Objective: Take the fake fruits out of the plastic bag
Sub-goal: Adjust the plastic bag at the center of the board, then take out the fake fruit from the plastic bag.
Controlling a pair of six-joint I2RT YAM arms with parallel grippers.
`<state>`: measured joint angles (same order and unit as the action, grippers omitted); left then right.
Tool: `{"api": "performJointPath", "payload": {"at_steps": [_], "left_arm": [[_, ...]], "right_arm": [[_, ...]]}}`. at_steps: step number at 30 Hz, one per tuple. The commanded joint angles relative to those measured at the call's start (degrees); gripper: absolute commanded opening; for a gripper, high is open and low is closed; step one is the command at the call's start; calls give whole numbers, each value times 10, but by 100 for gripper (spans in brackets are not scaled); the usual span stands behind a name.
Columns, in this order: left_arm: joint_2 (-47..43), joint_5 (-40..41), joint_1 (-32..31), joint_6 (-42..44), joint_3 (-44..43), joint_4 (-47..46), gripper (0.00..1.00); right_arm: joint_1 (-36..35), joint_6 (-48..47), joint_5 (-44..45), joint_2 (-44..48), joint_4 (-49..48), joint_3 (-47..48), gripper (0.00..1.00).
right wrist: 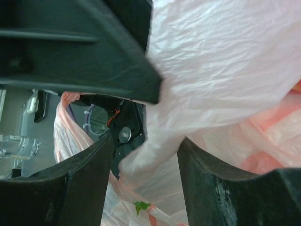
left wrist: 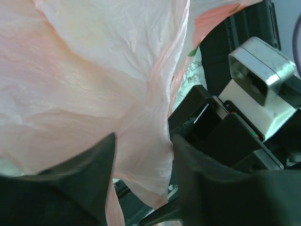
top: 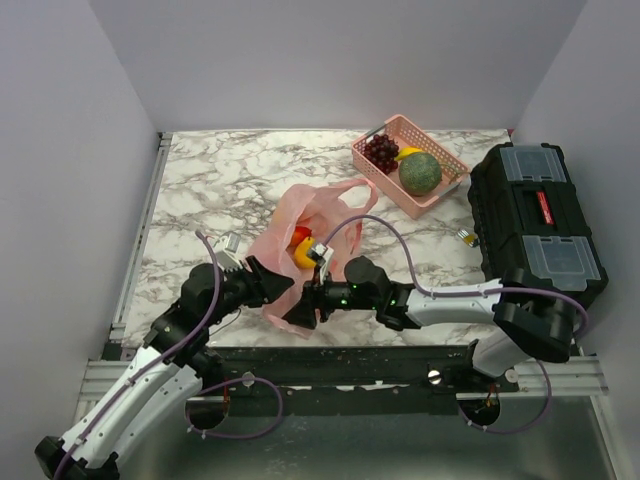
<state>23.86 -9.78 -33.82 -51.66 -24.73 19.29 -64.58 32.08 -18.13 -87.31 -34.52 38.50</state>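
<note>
The pink plastic bag [top: 318, 222] lies mid-table with its mouth facing away. A red fruit [top: 300, 235] and a yellow-orange fruit [top: 303, 256] show inside it. My left gripper [top: 272, 282] is at the bag's near end. In the left wrist view [left wrist: 143, 146] its jaws are closing around a bunched fold of the bag [left wrist: 94, 75], and the corner hangs past them. My right gripper [top: 303, 303] meets it from the right. In the right wrist view [right wrist: 146, 155] its jaws stand apart around loose bag film [right wrist: 221, 70], not clamping it.
A rigid pink basket [top: 447, 187] at the back right holds the grape bunch [top: 381, 150], the green melon [top: 420, 173] and the banana [top: 407, 153]. A black toolbox [top: 535, 220] stands along the right edge. A small metal clip [top: 467, 237] lies beside it.
</note>
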Motion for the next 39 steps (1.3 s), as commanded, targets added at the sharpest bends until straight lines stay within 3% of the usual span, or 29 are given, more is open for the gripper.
{"api": "performJointPath", "payload": {"at_steps": [1, 5, 7, 12, 20, 28, 31, 39], "left_arm": [[13, 39, 3, 14, 0, -8, 34], [9, 65, 3, 46, -11, 28, 4], [-11, 72, 3, 49, 7, 34, 0], [-65, 54, 3, 25, 52, 35, 0], [-107, 41, 3, 30, 54, 59, 0], [-69, 12, 3, 84, 9, 52, 0], [-51, 14, 3, 97, -3, 48, 0], [-55, 37, 3, 115, -16, 64, 0]], "right_arm": [[-6, -22, 37, 39, 34, 16, 61], [-6, -38, 172, 99, 154, 43, 69], [-6, -48, 248, 129, 206, 58, 75], [-6, -80, 304, 142, 234, 79, 77], [1, -85, 447, 48, 251, 130, 75], [2, -69, 537, -57, 170, 158, 73], [2, -74, 529, -71, 95, 136, 73], [18, -74, 556, -134, 59, 160, 71]]}}
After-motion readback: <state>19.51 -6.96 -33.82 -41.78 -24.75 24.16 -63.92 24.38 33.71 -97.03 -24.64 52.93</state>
